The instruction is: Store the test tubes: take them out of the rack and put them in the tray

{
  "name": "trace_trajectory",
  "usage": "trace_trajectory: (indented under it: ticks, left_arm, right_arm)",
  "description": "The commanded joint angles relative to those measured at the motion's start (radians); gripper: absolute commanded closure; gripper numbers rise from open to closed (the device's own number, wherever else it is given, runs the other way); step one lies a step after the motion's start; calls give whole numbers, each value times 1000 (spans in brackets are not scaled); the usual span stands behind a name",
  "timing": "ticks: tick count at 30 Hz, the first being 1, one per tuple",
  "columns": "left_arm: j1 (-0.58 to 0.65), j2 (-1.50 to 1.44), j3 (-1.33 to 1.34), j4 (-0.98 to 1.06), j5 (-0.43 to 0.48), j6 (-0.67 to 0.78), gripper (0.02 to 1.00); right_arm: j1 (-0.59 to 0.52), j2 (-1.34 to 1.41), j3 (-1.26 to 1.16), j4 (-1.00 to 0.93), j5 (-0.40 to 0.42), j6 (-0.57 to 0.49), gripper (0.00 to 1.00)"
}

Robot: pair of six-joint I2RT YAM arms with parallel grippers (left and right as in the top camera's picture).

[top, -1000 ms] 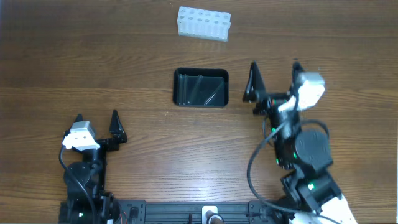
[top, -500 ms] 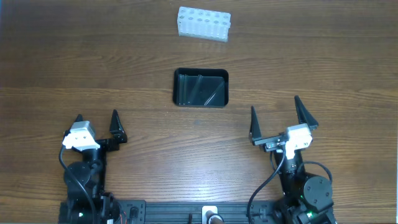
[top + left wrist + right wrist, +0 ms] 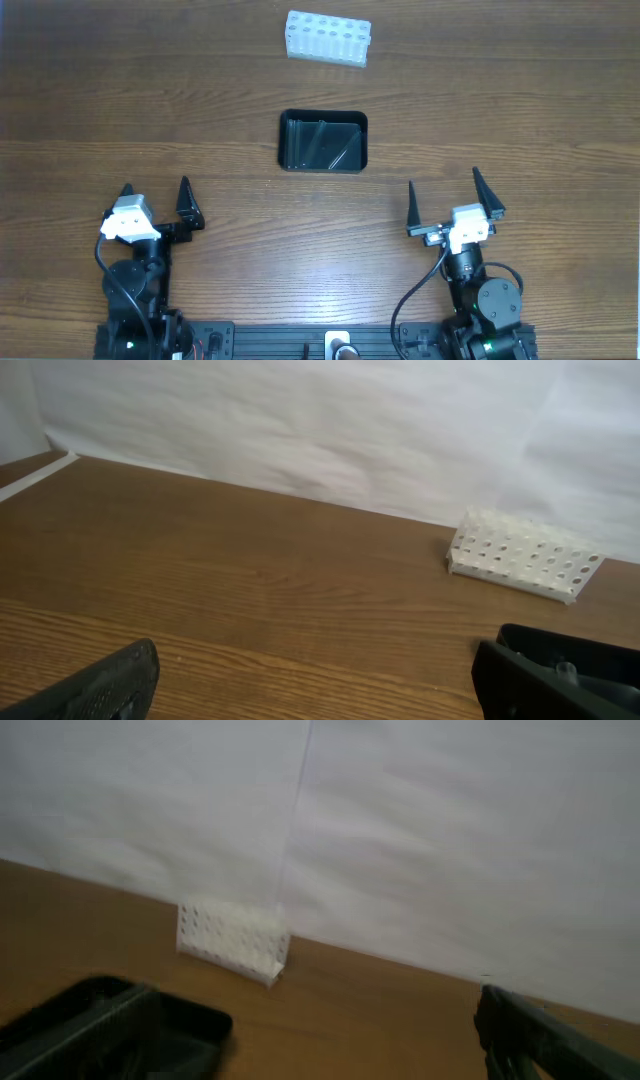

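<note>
A white test tube rack [image 3: 328, 38] stands at the far middle of the table; I cannot make out tubes in its holes. Nearer, a black tray [image 3: 283, 142] holds clear tubes [image 3: 335, 142] lying inside. My left gripper [image 3: 157, 195] is open near the front left, well short of the tray. My right gripper [image 3: 444, 190] is open at the front right, also apart from the tray. In the left wrist view the rack [image 3: 522, 555] lies far ahead, past the tray's edge [image 3: 590, 643]. The right wrist view has the rack [image 3: 232, 940] behind the tray [image 3: 190, 1015].
Bare brown wooden tabletop [image 3: 150, 90] spreads around the rack and tray. A white wall or sheet [image 3: 320, 420] rises behind the table's far edge. Both arm bases stand along the front edge.
My right arm has pulled back from beside the tray's right side to the front right, its gripper staying open. The left arm, rack and tray have not moved.
</note>
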Motion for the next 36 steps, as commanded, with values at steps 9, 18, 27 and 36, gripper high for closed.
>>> trace_trajectory:
  ticks: [9,18,27,36]
  left_arm:
    - [3,-7,-4,1,-4,-10,18]
    - [3,-7,-4,1,-4,-10,20]
    - [3,-7,-4,1,-4,-10,20]
    - [3,-7,-4,1,-4,-10,20]
  right_arm:
    - [-208,-38,-10,-136,-119,48,9]
    - [-220,-38,-10,-260,-123,51,9]
    - [-221,-38,-10,-253,-188,164,9]
    - [-220,-38,-10,-254,-188,164,9]
